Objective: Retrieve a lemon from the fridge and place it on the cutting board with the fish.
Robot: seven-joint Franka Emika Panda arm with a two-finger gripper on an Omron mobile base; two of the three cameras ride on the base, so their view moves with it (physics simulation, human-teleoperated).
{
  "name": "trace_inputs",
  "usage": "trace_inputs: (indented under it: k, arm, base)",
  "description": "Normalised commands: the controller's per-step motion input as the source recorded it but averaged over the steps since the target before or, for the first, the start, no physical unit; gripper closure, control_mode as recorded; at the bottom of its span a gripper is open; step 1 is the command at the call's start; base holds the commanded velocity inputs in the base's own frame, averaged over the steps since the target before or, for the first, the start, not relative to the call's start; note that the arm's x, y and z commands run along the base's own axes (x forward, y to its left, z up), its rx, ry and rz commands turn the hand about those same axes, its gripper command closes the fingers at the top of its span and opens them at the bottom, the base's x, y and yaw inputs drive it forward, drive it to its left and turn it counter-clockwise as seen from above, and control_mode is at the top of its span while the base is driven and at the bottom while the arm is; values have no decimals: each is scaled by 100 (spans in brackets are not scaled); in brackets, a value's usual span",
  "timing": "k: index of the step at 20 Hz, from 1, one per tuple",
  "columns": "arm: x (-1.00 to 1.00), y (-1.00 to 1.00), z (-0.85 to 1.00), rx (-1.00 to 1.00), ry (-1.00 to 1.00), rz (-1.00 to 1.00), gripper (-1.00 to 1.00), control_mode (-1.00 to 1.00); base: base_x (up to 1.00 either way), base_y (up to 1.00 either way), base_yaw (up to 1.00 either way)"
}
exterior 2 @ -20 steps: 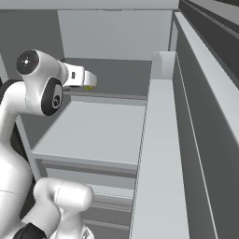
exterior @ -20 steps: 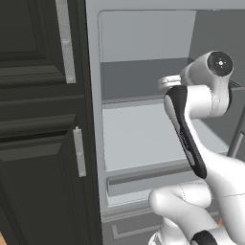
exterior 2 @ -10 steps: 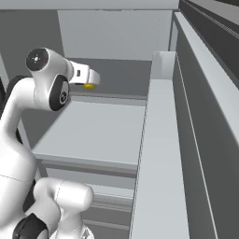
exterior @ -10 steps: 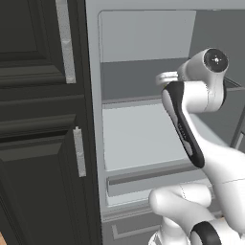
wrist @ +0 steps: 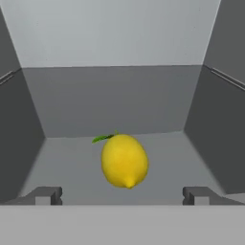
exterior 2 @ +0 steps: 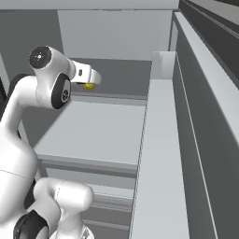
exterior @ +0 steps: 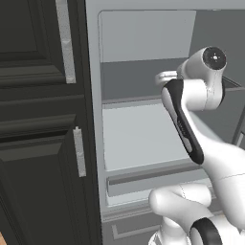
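Grey fridge (exterior: 143, 139) walls and pale shelves close round the working space, with black panelled cabinets (exterior: 43, 119) standing to the left of the open compartment. On an upper shelf (wrist: 72, 162), roughly midway between its side walls and a little forward of the back edge, lies the lemon (wrist: 124, 161), its pointed end facing the camera on the hand and a small green leaf at its far end. It sits alone on bare shelf, so nothing crowds a grasp from the front. The gripper (wrist: 122, 195) is reaching level into that shelf, aimed straight at the fruit, with its fingers (wrist: 45, 195) spread as wide as they go and holding nothing; the lemon lies between their lines but just beyond the tips, not yet touched. That wide stance looks chosen to let the jaws pass either side of the oval body before closing. From the right base view the lemon (exterior 2: 88, 86) peeps out just under the hand, near the shelf's back. The step in hand appears to be the final approach; the carry to the cutting board is not yet begun.
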Motion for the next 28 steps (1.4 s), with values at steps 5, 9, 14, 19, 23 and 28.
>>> trace_inputs:
  k: [5, 9, 14, 19, 23, 28]
  arm:
    - [0, -1, 0, 0, 0, 0, -100, -100]
    - [10, -5, 0, 0, 0, 0, -100, -100]
    - [5, -7, -1, 0, 2, 0, -100, -100]
    - [5, -5, -8, 0, 2, 0, -100, -100]
    - [0, 0, -7, 0, 4, 0, -100, -100]
    - [12, 0, -8, 0, 1, 0, -100, -100]
  base:
    - [0, 0, 0]
    - [0, 0, 0]
    - [0, 0, 0]
    - [0, 0, 0]
    - [0, 0, 0]
    - [0, 0, 0]
